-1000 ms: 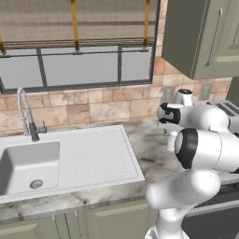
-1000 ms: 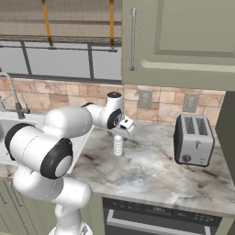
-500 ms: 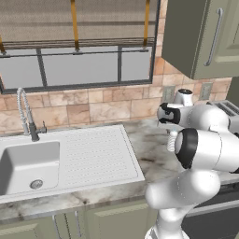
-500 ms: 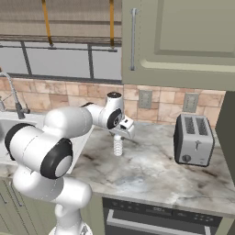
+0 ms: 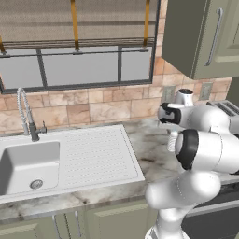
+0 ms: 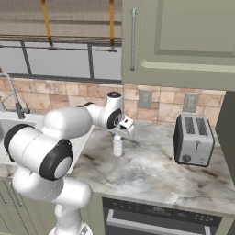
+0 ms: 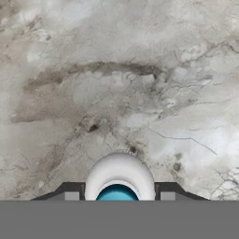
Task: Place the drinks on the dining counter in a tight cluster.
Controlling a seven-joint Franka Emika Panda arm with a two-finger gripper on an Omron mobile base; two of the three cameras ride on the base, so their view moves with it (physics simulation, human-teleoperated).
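One of the drinks, a small white ribbed bottle (image 6: 118, 148) with a blue cap, stands upright on the marble kitchen worktop (image 6: 151, 170). My gripper (image 6: 120, 135) reaches down onto its top and is shut on it. In the hand view the bottle (image 7: 119, 173) sits between the two dark fingertips (image 7: 168, 192), with the gripper (image 7: 119, 195) closed round its neck. From the left base view a sliver of the bottle (image 5: 172, 140) shows behind my arm. The dining counter is out of view.
A silver toaster (image 6: 193, 140) stands to the right on the worktop. To the left are the white sink (image 5: 28, 165) with its drainboard and the faucet (image 5: 27, 116). A wall cabinet (image 6: 179, 36) hangs above, and an oven front (image 6: 160, 220) sits below.
The fingers have closed onto the bottle's top. The arm and the bottle stand where they were.
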